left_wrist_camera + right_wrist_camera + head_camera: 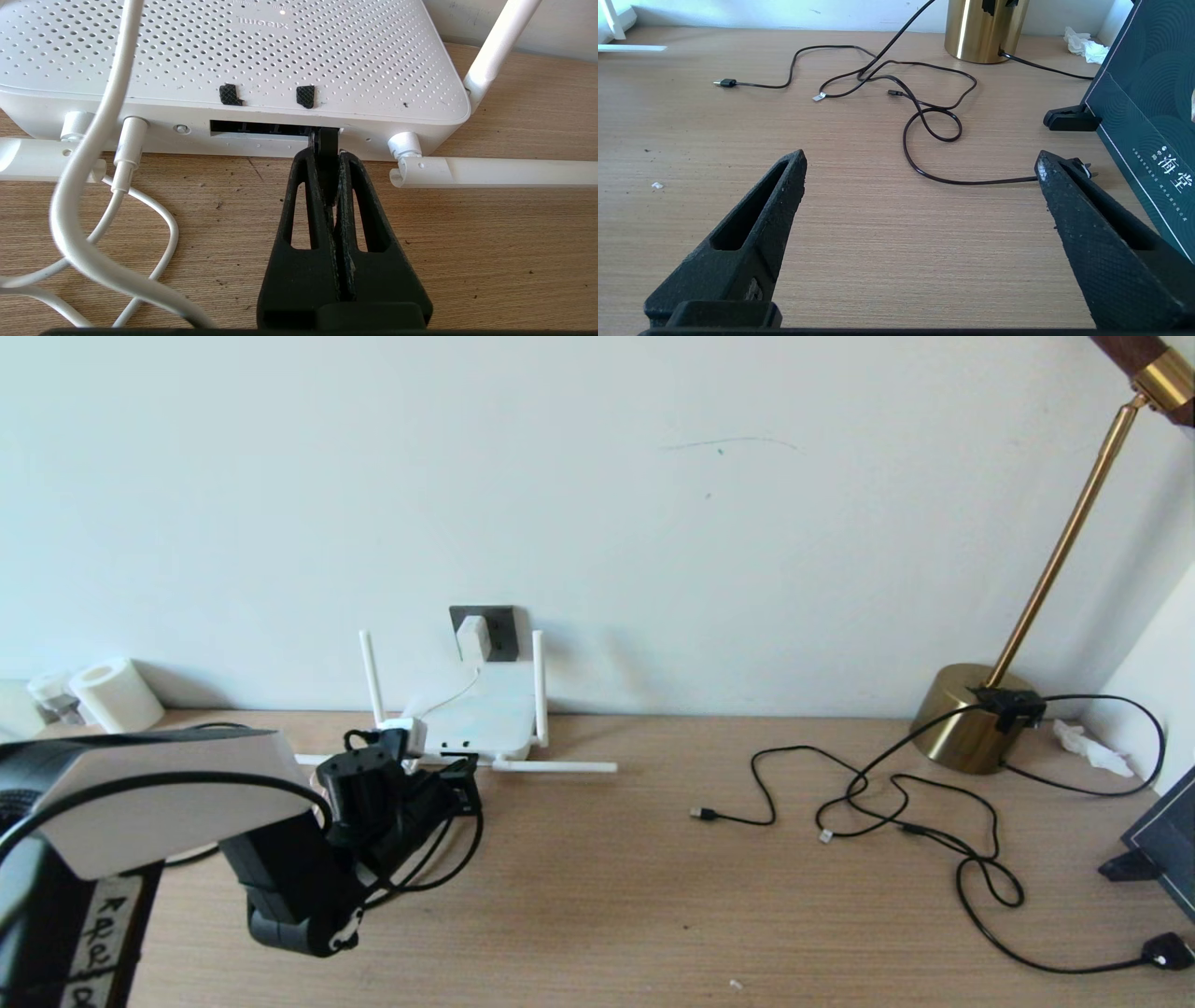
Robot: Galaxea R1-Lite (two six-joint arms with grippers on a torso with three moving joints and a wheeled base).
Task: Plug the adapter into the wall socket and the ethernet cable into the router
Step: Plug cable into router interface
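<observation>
- The adapter (472, 637) is seen in the head view seated in the wall socket (495, 631), on the wall just behind the router (481, 714); neither is shown by the wrist views.
- A thin white cord (88, 186) is traced in the left wrist view to a white plug at the left end of the router's (233, 51) near edge; in the head view only its run from the adapter across the router top is seen.
- The left gripper (327, 156) is shown in the left wrist view with its fingers (308, 196) pressed together on the black plug of the ethernet cable (325, 140), whose tip is met with the right end of the dark port slot; how deeply it is seated cannot be told.
- In the head view the left gripper (457, 782) is placed at the router's near edge, with black cable looped beneath it.
- The right gripper (920, 168) is shown only in the right wrist view, its fingers spread wide apart above the table (859, 242).
- Thin black cables (924, 116) and a brass lamp base (985, 28) are shown farther off, to the right of the router.
</observation>
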